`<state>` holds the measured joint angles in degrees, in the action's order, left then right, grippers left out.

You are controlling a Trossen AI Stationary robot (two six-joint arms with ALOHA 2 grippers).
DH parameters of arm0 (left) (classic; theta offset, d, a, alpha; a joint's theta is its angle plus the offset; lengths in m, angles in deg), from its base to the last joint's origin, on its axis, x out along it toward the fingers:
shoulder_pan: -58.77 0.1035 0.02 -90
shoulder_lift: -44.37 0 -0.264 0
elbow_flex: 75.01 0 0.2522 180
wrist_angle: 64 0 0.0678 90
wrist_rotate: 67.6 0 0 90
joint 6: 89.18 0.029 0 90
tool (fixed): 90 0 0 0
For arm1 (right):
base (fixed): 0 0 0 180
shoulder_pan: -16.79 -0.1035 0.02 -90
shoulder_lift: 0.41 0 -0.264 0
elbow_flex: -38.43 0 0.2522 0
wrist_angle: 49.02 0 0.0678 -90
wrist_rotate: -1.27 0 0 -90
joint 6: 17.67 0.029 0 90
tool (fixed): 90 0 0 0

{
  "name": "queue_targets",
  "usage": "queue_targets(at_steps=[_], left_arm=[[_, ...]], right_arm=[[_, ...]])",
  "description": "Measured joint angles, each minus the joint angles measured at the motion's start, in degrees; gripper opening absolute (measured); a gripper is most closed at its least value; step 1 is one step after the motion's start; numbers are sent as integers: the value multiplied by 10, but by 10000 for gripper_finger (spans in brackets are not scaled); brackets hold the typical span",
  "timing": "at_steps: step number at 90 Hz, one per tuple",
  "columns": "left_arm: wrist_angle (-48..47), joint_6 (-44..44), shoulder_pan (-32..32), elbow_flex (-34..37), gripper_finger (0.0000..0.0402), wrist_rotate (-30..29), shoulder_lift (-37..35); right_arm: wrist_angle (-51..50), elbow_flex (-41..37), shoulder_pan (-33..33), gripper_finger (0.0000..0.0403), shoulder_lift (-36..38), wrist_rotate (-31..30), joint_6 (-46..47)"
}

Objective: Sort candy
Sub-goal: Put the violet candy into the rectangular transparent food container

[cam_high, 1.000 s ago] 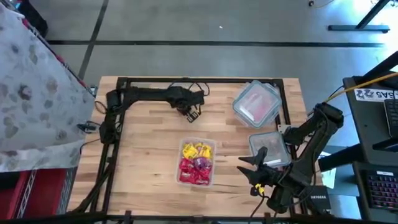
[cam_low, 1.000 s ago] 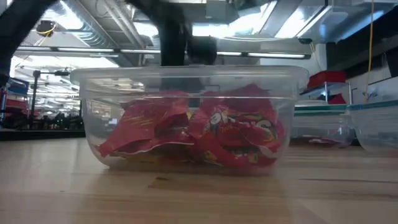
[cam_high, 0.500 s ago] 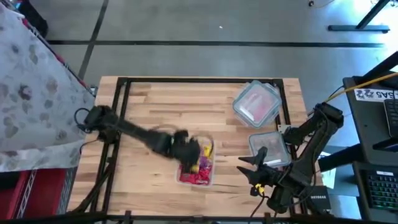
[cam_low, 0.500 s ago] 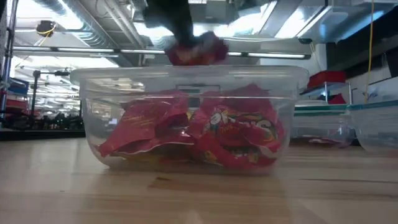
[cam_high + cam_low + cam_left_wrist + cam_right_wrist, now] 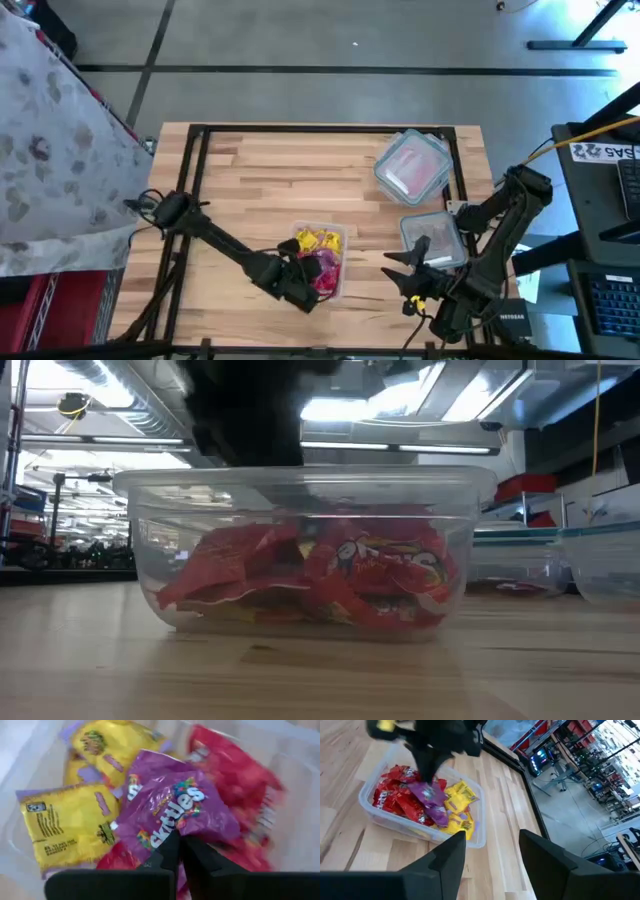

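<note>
Pinching one purple packet (image 5: 175, 810), the left gripper (image 5: 178, 851) is down beside three yellow ones (image 5: 67, 825) — right gripper (image 5: 490, 845) spread.

Left arm: stretched diagonally from the table's left edge toward its front centre.
Left gripper (image 5: 306, 283): lowered, fingers (image 5: 167, 854) pressed together.
Right arm: folded at the table's right side.
Right gripper (image 5: 399, 270): fingers (image 5: 451, 851) spread apart.

A: What differs from one second ago?
B: The left arm has swung from the table's far edge to the near side. The left gripper (image 5: 305, 283) now sits inside the candy tub (image 5: 340, 243).

A: And its fingers?
B: They are now pinched on a purple packet (image 5: 172, 810) lying atop the candy.
</note>
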<state>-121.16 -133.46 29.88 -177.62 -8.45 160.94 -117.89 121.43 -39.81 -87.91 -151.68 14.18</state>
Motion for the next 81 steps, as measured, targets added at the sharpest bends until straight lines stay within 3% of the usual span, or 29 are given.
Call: queue_targets(at_steps=[29, 49, 61, 73, 81], left_arm=[[5, -10, 33, 0, 8, 51, -6], [4, -48, 26, 0, 89, 68, -8], [3, -51, 25, 0, 142, 84, -10], [-3, -77, 32, -8, 167, 153, -21], [-27, -111, 36, -28, 170, 177, -32]], right_arm=[[-39, 0, 0, 172, 0, 46, -4], [-86, 0, 1, 172, 4, 56, -3], [-168, 0, 19, 172, 21, 64, 4], [-262, 0, 60, 172, 49, 94, 2], [-253, -20, 87, 174, 75, 100, -58]])
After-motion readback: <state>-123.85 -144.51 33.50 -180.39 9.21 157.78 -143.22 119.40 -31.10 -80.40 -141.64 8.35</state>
